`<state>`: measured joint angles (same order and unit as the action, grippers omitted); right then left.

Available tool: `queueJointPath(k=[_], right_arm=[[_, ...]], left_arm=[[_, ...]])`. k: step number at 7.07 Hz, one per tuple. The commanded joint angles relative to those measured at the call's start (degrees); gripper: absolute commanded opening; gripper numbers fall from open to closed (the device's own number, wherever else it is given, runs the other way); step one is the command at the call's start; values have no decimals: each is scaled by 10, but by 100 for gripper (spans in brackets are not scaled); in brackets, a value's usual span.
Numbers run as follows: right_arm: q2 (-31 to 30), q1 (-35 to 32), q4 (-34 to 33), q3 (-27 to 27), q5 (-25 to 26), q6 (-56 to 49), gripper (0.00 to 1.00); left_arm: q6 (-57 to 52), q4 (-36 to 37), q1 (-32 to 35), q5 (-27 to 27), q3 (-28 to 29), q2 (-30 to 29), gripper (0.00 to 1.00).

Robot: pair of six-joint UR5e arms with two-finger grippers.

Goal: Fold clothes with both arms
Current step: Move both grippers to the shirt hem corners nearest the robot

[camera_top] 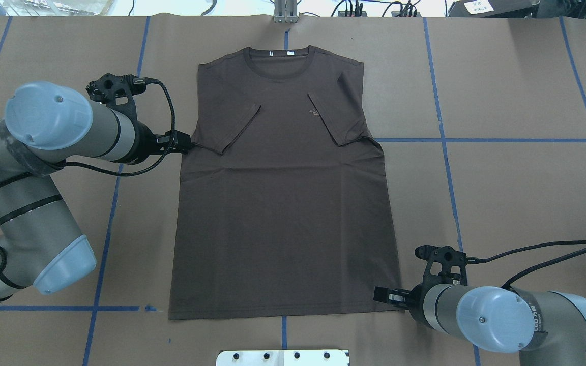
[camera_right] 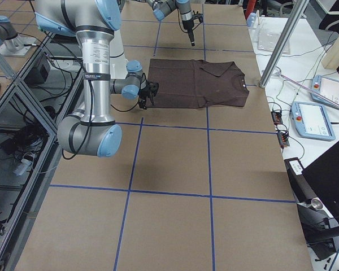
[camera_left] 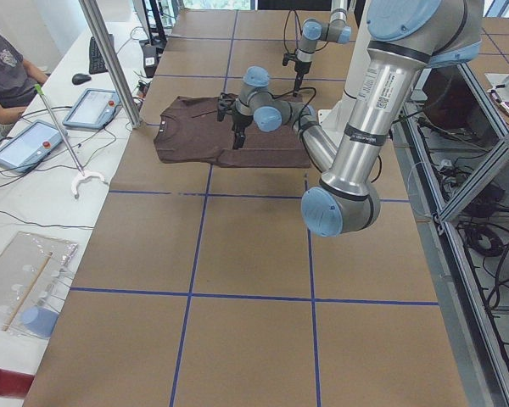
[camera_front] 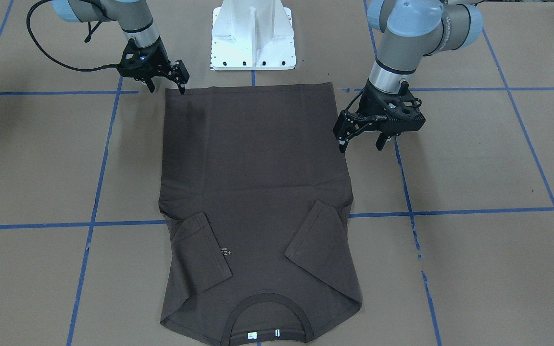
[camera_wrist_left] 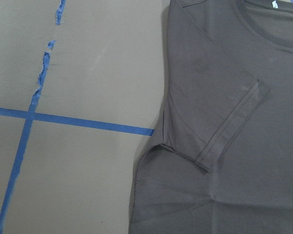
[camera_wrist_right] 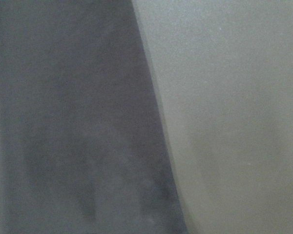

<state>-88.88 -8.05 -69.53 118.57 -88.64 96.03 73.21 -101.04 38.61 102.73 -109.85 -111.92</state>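
Obs: left gripper (camera_front: 361,146), black, two-finger, on a grey-silver arm with light blue joint caps, stands at right of centre in the front-facing view with its jaws spread and nothing between them. Its inner fingertip hovers well above the side edge of the dark brown short-sleeved T-shirt (camera_front: 253,182), above the armpit fold; it is not touching the shirt. The right gripper (camera_front: 167,90), upper left of the same view, is also spread and holding nothing, one fingertip at the hem corner and the other out over the brown paper-covered table (camera_front: 474,168). The shirt lies flat in mid-frame, front up, with its hem at the top near the white pedestal base (camera_front: 253,36) and its ribbed round collar (camera_front: 267,307) at the bottom edge. Both sleeves are folded inward over the chest, and one partly covers the small pale chest logo (camera_front: 225,252). White neck tags (camera_front: 253,335) show inside the collar. Blue tape lines (camera_front: 99,182) grid the table and pass under the shirt. The left wrist view shows the shirt's edge and one folded sleeve; the right wrist view is blurred, dark cloth to the left and table to the right.
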Motion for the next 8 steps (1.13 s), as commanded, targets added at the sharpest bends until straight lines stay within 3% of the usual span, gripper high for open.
queueJointPath(k=[1,5,6,8], right_arm=[[5,1,0,-3,-15,0,95],[3,0,-5,-5,-18,0,68],[2,-2,-6,-5,-27,0,54],[2,-5,-6,-4,-33,0,15]], left_arm=[[0,-2,-1,-2,1,0,100],[0,-3,-2,-2,3,-1,100],[0,-3,-3,-3,3,-1,100],[0,-3,-3,-3,3,-3,100]])
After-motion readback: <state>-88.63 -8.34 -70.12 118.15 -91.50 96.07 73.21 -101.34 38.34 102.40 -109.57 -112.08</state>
